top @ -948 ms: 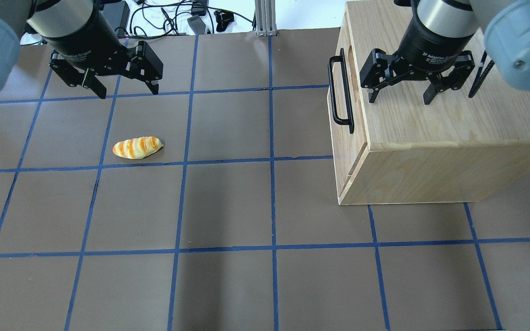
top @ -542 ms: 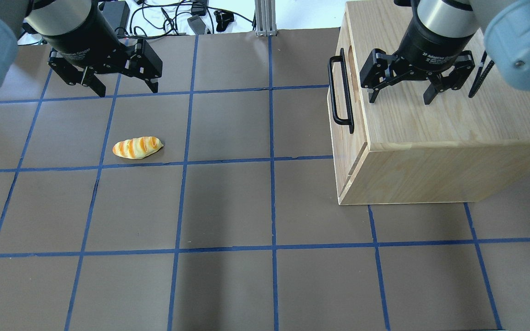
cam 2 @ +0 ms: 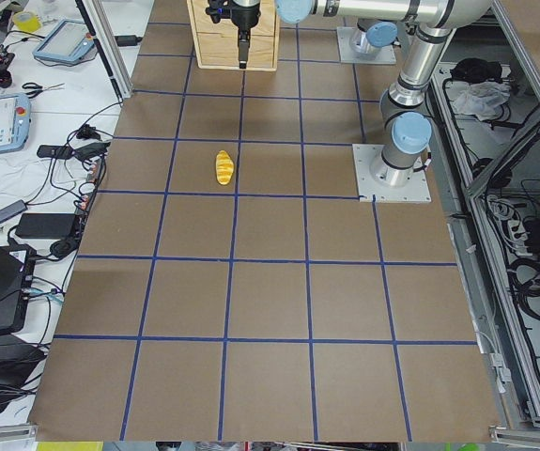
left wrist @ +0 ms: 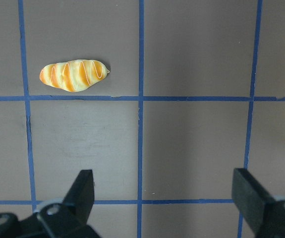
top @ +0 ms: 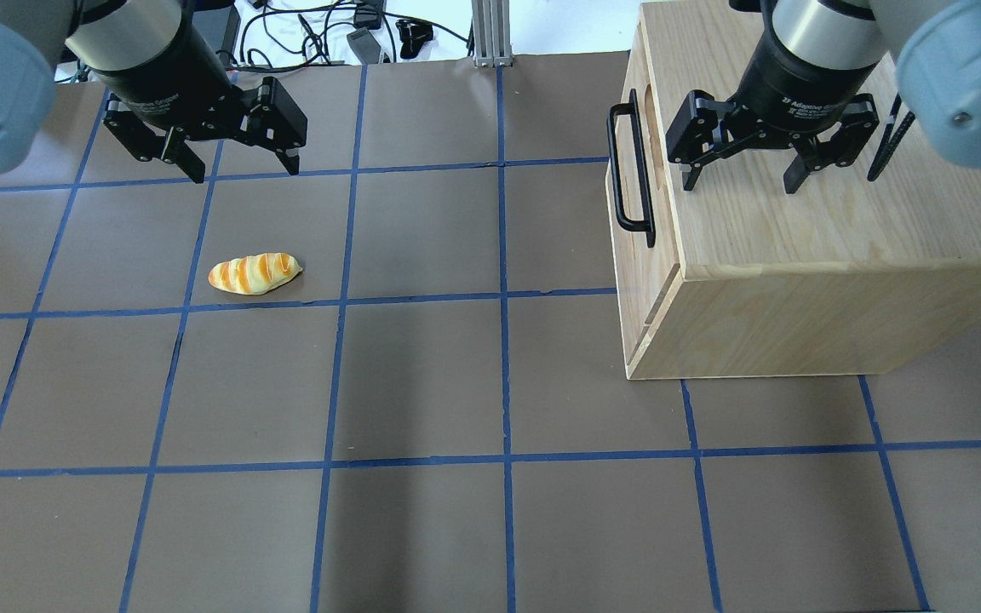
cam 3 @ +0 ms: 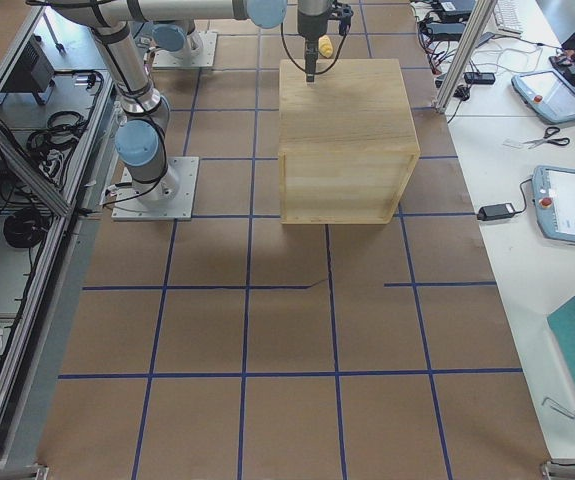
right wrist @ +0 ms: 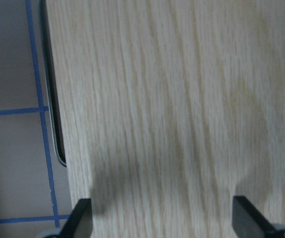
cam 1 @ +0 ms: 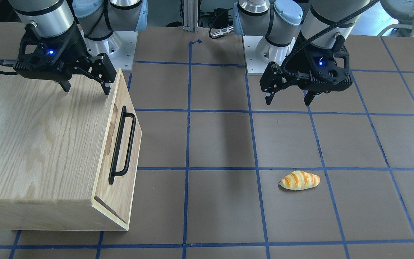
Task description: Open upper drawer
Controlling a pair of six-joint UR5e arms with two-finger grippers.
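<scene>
The upper drawer [top: 662, 213] is shut in the left-facing front of the oak cabinet [top: 797, 247]. Its black bar handle [top: 618, 170] and oblong slot show there. The drawer [cam 1: 108, 158] and handle [cam 1: 129, 144] also show in the front-facing view. My right gripper [top: 740, 186] is open and empty. It hovers over the cabinet top, just right of the handle, and touches nothing. It also shows in the front-facing view [cam 1: 85, 90] and the right wrist view [right wrist: 164, 223], where the handle [right wrist: 53, 99] lies at the left. My left gripper [top: 245, 174] is open and empty over the table, far left.
A toy bread roll [top: 254, 273] lies on the brown table [top: 422, 375] below my left gripper [left wrist: 167, 198]; it also shows in the left wrist view [left wrist: 74, 75]. Cables and a metal post [top: 490, 34] lie beyond the table's far edge.
My left gripper has shifted slightly to the right. The right gripper, the drawer and the bread roll have not moved.
</scene>
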